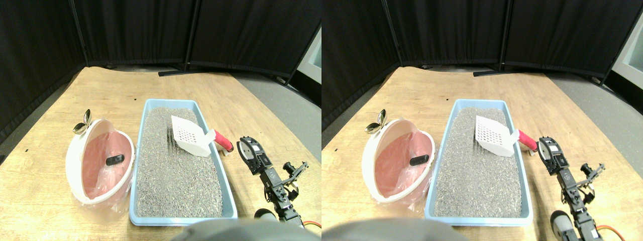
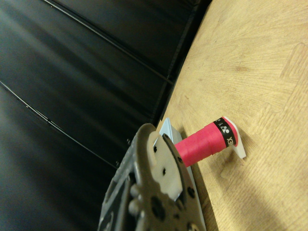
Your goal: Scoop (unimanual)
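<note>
We see the white scoop [image 1: 190, 135] resting on litter mid-frame in the blue tray [image 1: 216, 165], red handle [image 1: 223, 141] poking over its right rim; our end effector [image 1: 249, 150] sits just right, grip state unclear.

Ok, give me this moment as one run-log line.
phase: approach | right gripper: beside red scoop handle, apart, not holding | scoop: resting in litter tray | dark lump: in bin
</note>
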`<state>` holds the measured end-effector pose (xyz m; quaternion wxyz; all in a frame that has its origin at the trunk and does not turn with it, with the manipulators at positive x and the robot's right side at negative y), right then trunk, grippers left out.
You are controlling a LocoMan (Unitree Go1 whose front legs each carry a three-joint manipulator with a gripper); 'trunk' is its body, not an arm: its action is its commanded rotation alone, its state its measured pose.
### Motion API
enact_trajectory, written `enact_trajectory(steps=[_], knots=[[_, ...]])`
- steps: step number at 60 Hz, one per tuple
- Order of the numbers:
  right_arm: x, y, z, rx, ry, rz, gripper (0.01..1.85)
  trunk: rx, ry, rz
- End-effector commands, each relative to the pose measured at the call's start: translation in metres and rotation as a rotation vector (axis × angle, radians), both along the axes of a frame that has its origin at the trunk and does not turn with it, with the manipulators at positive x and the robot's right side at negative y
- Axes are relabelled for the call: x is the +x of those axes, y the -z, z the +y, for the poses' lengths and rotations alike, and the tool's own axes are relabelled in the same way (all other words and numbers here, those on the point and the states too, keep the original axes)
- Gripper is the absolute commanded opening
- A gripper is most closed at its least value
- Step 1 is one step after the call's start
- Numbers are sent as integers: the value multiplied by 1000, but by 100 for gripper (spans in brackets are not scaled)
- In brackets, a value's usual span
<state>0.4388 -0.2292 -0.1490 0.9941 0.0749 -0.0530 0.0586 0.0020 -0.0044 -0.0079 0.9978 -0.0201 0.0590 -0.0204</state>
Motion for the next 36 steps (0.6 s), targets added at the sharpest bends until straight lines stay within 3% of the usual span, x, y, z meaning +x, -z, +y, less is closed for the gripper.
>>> enact_trajectory(steps=[1,36], knots=[[0,-7,3,-1,-15,-43,6,-20,2,-18],[-2,-10,0,-5,16,-48,6,-19,-13,-22]])
